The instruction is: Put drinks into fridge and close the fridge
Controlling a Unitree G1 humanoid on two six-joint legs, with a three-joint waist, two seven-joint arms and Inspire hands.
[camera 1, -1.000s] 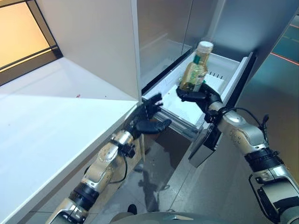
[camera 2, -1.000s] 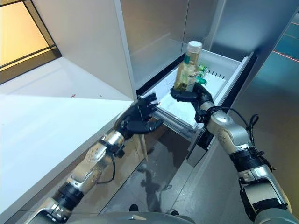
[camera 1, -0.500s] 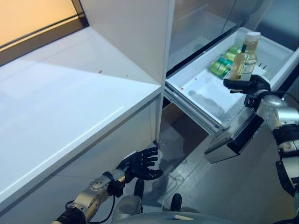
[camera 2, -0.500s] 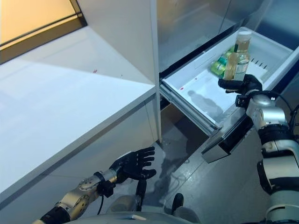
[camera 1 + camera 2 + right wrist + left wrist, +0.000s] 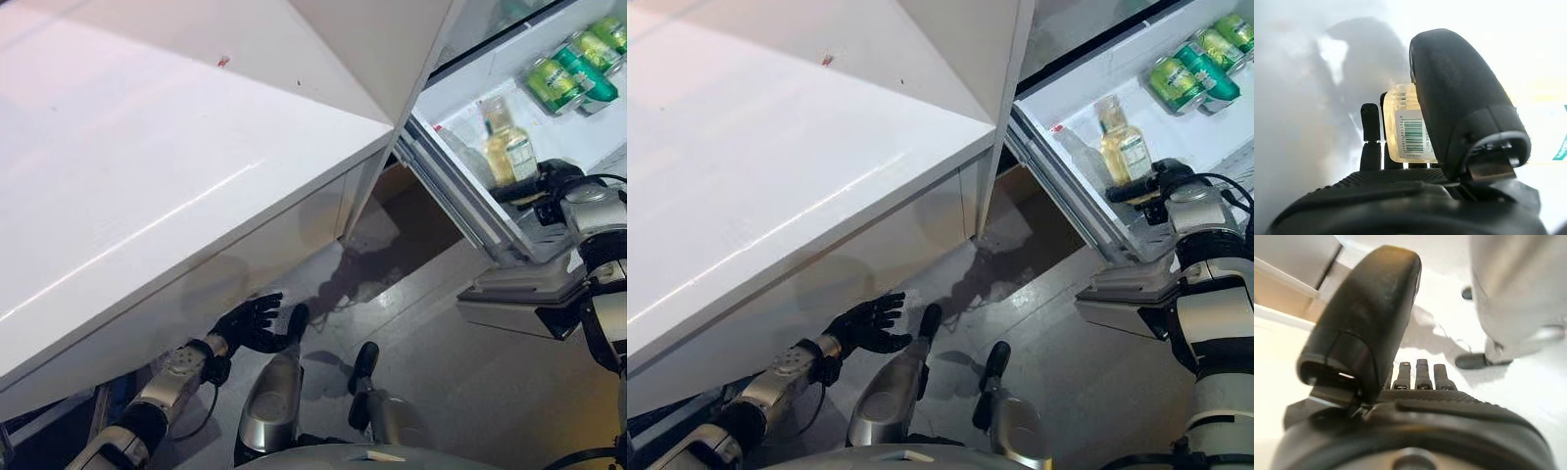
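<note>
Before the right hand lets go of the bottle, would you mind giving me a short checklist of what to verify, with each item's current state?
1. Right hand gripping the bottle: ok, thumb and fingers close around it in the right wrist view.
2. Bottle laid down and inside the fridge drawer: ok.
3. Bottle base resting on the drawer floor: cannot tell.
4. Bottle apart from the green cans: ok.
5. Left hand away from the drawer, open, low near the floor: ok.
6. Drawer closed: not ok, pulled out.
</note>
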